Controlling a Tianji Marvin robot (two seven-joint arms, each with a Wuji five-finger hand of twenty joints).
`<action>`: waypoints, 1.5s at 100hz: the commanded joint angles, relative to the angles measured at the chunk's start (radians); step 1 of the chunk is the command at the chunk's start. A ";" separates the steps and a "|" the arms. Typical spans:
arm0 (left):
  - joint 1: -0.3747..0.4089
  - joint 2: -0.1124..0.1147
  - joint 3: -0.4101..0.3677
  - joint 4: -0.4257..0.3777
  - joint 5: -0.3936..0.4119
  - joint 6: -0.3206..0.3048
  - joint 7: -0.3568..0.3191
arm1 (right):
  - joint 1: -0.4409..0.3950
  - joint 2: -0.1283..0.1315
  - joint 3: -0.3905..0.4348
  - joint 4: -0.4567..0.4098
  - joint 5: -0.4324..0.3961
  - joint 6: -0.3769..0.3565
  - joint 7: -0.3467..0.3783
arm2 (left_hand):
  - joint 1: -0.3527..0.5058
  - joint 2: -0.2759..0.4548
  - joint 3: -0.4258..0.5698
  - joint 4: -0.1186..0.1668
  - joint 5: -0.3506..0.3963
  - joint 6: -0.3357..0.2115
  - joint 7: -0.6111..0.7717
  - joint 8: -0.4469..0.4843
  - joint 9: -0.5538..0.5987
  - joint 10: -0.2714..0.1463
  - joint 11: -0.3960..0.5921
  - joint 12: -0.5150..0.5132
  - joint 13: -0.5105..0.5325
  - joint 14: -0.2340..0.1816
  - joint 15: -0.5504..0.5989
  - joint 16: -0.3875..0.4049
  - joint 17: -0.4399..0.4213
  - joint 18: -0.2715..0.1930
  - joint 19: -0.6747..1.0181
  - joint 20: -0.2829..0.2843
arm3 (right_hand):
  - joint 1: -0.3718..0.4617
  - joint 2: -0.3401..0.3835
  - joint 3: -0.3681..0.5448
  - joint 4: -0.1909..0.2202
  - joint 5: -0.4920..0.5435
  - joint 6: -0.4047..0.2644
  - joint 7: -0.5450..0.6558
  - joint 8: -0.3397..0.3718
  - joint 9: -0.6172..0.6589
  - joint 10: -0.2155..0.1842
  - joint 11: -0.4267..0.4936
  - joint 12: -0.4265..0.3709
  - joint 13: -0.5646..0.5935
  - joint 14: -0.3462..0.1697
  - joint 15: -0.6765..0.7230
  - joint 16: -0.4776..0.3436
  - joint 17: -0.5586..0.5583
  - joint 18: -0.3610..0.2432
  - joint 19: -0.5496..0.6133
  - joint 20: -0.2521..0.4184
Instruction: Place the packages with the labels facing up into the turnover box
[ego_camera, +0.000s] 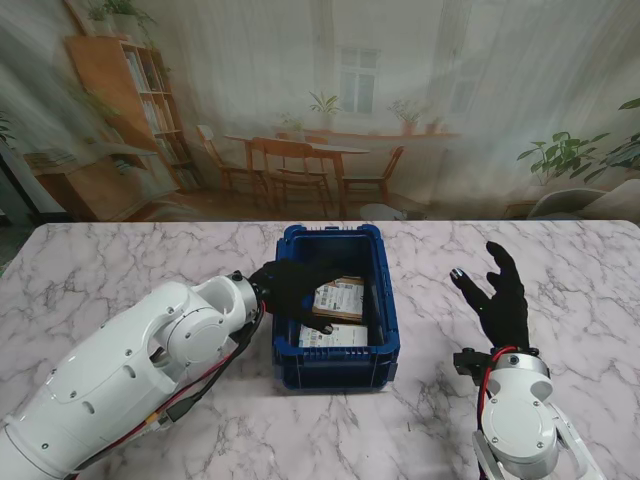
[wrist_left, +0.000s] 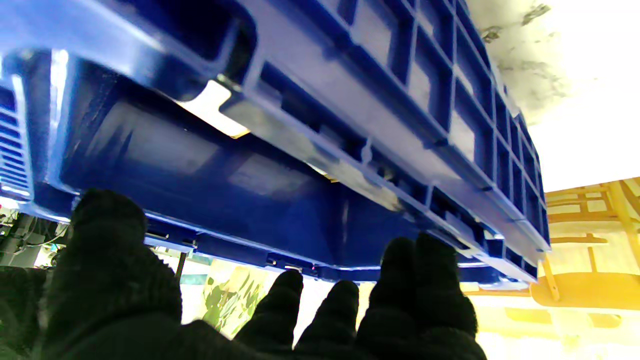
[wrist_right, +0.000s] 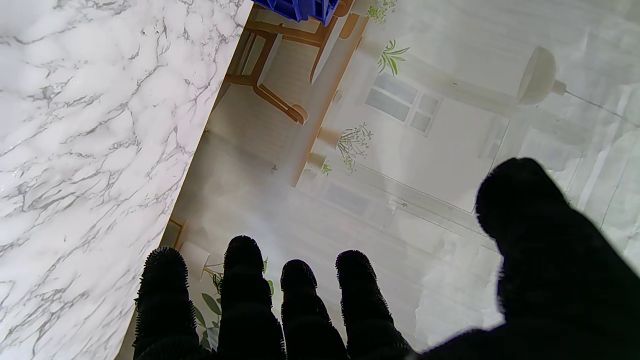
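Observation:
The blue turnover box (ego_camera: 340, 366) stands in the middle of the marble table. Two brown packages lie flat inside with white labels up, one in the middle (ego_camera: 343, 297) and one nearer to me (ego_camera: 335, 337). My left hand (ego_camera: 292, 286), in a black glove, reaches over the box's left wall with its fingers spread above the packages and holds nothing. The left wrist view shows its fingertips (wrist_left: 415, 270) close to the box's ribbed wall (wrist_left: 350, 100). My right hand (ego_camera: 502, 295) is raised to the right of the box, open and empty, with its fingers (wrist_right: 245, 295) apart.
The marble table top (ego_camera: 120, 270) runs to a far edge in front of a printed room backdrop. A corner of the box (wrist_right: 300, 7) shows in the right wrist view, far from that hand. No loose packages are visible on the table.

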 joint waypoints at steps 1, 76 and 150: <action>0.004 0.002 -0.005 -0.015 0.003 -0.006 -0.012 | 0.000 -0.001 -0.003 0.004 -0.001 0.006 0.003 | -0.006 0.025 0.006 0.016 -0.017 -0.013 0.003 -0.012 -0.010 0.011 -0.005 0.004 -0.009 0.025 -0.002 -0.008 -0.001 0.015 0.004 0.002 | -0.003 0.006 0.003 0.005 -0.031 -0.041 -0.021 0.014 -0.028 -0.007 -0.019 -0.010 -0.018 -0.034 -0.060 -0.023 -0.012 -0.047 -0.021 0.017; 0.309 -0.039 -0.405 -0.239 0.012 -0.071 0.277 | 0.011 0.025 -0.004 -0.020 -0.057 -0.078 0.076 | 0.181 0.132 0.002 0.025 0.329 -0.024 0.210 0.171 0.349 -0.040 0.107 0.195 0.137 -0.015 0.029 0.057 -0.010 0.156 0.007 0.045 | 0.000 0.009 -0.014 0.009 0.216 -0.259 0.110 0.028 0.034 -0.158 0.170 0.073 0.026 -0.062 -0.057 -0.024 0.025 -0.051 -0.031 0.040; 0.467 -0.142 -0.452 0.059 -0.261 -0.170 0.757 | 0.117 0.057 -0.073 0.163 -0.148 -0.362 0.146 | 0.222 0.174 0.007 0.035 0.384 -0.017 0.275 0.296 0.463 -0.082 0.285 0.371 0.226 -0.036 0.114 0.180 -0.021 0.165 0.100 0.130 | -0.009 0.043 0.005 0.016 0.466 -0.287 0.176 -0.025 0.417 -0.259 0.174 0.097 0.219 -0.111 0.036 -0.021 0.090 -0.023 0.235 -0.088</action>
